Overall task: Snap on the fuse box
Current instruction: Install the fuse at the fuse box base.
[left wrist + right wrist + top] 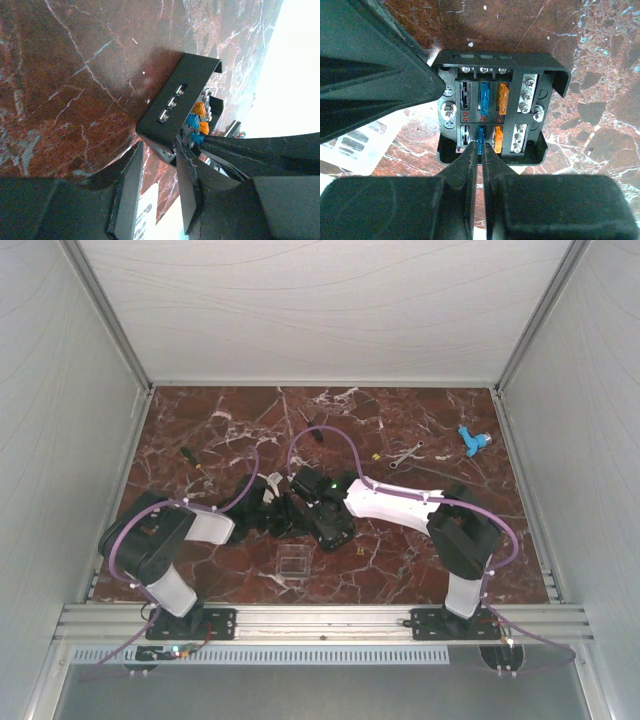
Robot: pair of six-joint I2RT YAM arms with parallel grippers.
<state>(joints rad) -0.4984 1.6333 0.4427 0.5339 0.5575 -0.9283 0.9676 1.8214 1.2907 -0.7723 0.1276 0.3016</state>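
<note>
Right end effector (pixel 480 150) pinched on blue fuse (pixel 480 136) in fuse box (pixel 490 57); left end effector (pixel 159 165) grip unclear. Risk: lifting yanks fuse out, tilts box.

Top view: even, diffuse light. White walls (pixel 60 440) are bright; the dark worktop (pixel 400 570) shows only soft, faint shadows, and small far items are low-detail. Left wrist view: right edge blown out white, sheen on the worktop, left claw (pixel 160 162) near the lens dark and blurry. Right wrist view: fuse box (pixel 495 110) sharp, right claw (pixel 481 150) out of focus, white glare at left.
</note>
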